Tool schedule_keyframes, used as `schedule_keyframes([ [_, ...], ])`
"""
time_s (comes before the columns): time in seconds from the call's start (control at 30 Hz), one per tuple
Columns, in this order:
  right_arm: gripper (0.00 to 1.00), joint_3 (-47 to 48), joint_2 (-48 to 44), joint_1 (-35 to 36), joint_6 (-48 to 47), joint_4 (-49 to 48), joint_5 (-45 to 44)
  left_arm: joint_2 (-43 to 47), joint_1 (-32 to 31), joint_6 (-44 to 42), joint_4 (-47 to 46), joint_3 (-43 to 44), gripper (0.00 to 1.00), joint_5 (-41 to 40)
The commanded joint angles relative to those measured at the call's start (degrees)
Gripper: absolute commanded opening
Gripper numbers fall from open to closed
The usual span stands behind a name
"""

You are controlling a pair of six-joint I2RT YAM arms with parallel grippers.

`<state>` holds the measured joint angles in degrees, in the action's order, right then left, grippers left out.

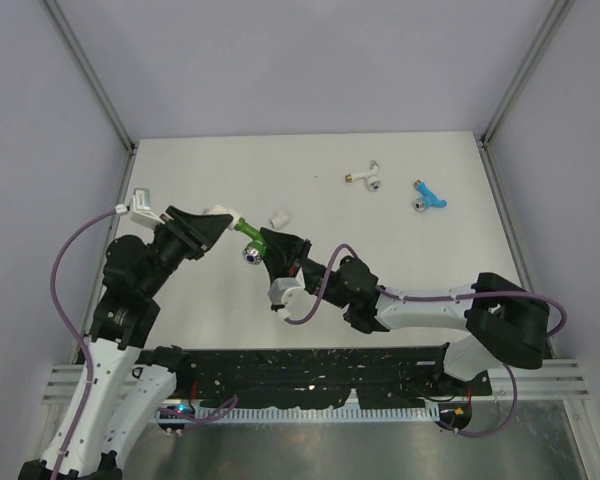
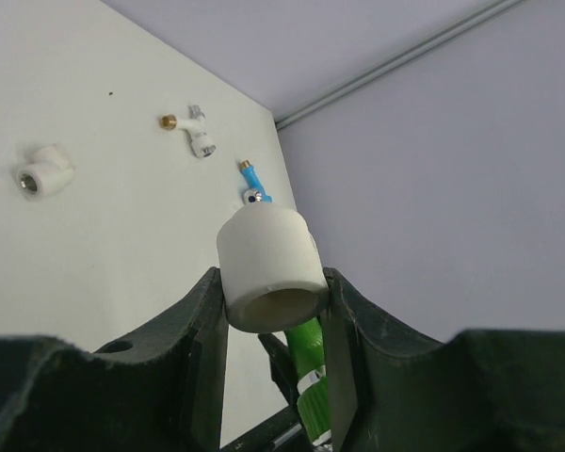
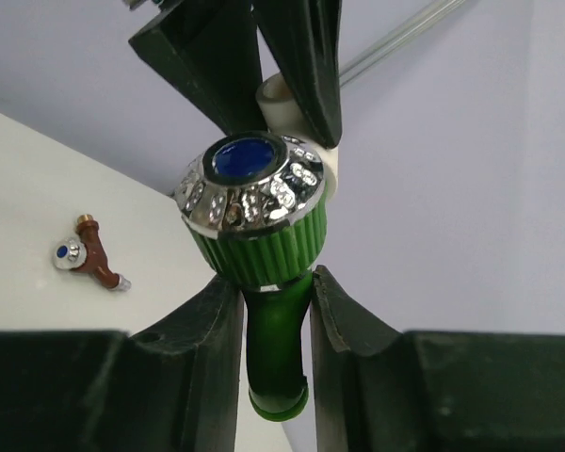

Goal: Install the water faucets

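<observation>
**Green faucet and white pipe fitting held end to end over the left-middle of the table**

The left gripper (image 2: 268, 282) is clenched on a stubby white pipe fitting (image 2: 268, 268), one finger on each side. The right gripper (image 3: 275, 292) grasps the green faucet (image 3: 275, 344) by its stem, with the silvery blue-centred cap (image 3: 252, 188) above the fingers. The faucet's far end meets the fitting; whether it has entered cannot be told. The white faucet (image 1: 365, 177) and the blue faucet (image 1: 428, 195) lie apart on the far right of the table (image 1: 400, 270). The brown faucet (image 3: 87, 262) lies on the table, seen only from the right wrist. A second white fitting (image 1: 279, 216) rests just beyond the grippers.
</observation>
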<state>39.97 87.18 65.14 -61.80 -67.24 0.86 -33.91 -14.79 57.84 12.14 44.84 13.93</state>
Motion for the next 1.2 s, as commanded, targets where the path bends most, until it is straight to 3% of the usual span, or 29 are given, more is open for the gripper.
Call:
schedule_keyframes([
  [0.0,0.2,3.4,-7.6,0.2,14.6,4.3,4.8,1.5,-0.2,-1.6,-10.1,-1.1,0.0,4.2],
  [0.17,0.05,5.4,-12.5,-2.4,33.0,12.5,9.9,3.1,-0.2,-3.4,-20.3,-5.8,0.0,6.9],
  [0.37,0.05,4.0,-14.1,-7.8,54.5,6.7,15.7,5.8,-0.2,-1.3,-35.1,-12.7,0.0,6.7],
  [0.5,0.06,3.7,-14.8,-9.2,59.1,5.9,15.5,7.1,-0.2,-2.6,-36.1,-13.8,0.0,6.0],
  [0.6,0.06,3.5,-15.6,-10.2,60.4,7.9,14.4,8.8,-0.2,-6.2,-31.3,-13.5,0.0,4.4],
  [0.7,0.06,3.5,-16.9,-12.3,61.6,12.1,12.2,10.0,-0.2,-10.7,-25.3,-12.0,0.14,2.8],
  [0.93,0.05,3.1,-19.1,-17.3,67.6,25.6,5.8,9.6,-0.2,-23.0,-6.1,-4.3,0.65,-1.4],
  [1.0,0.05,3.5,-19.4,-20.0,70.7,29.8,4.9,8.5,-0.2,-26.9,0.7,-1.3,0.85,-3.6],
  [1.07,0.06,3.2,-19.8,-22.9,73.2,33.7,3.8,7.0,-0.2,-31.0,8.3,2.3,0.94,-6.9],
  [1.17,0.05,0.0,-20.6,-28.6,77.8,35.6,0.6,4.1,-0.2,-36.7,17.8,8.3,0.97,-12.5],
])
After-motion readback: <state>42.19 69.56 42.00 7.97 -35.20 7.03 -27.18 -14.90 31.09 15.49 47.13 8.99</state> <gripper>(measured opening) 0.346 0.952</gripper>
